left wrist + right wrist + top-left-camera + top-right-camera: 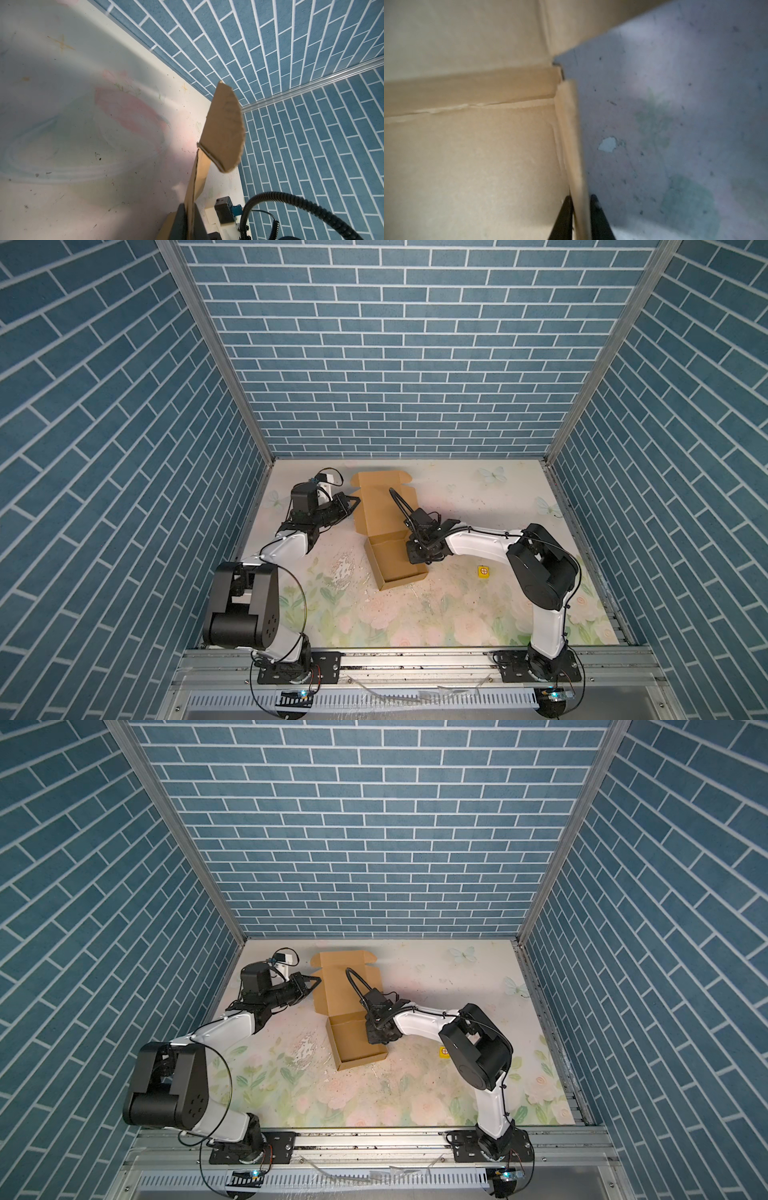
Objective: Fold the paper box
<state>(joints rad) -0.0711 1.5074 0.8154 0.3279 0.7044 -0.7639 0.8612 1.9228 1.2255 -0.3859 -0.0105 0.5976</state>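
At the centre of both top views, on the flowered table [457, 614]: the paper box [382, 514] [336, 986], brown cardboard, half formed. Toward the lower part of the frame, a tray with walls standing. Toward the upper part, the lid panel stretched flat, rounded tabs at its far end.

At the left edge of that lid, the left gripper [355, 501] [316, 981], closed tight on a side flap. In the left wrist view, the left gripper [189, 209] again: cardboard edge pinched between the dark fingers [178, 220], the rounded flap rising against the blue brick wall [291, 62].

At the right wall of the tray, the right gripper [422, 558] [380, 1038], pointing down, largely hidden under its own wrist from above. In the right wrist view, the right gripper [580, 199] astride that wall: one black finger [563, 216] inside the tray, its mate outside. Blurred there, so cannot tell whether pinching the wall or merely straddling it.

Right of the tray, well apart, a small yellow cube [483, 571] [444, 1051] with a red crossed circle.
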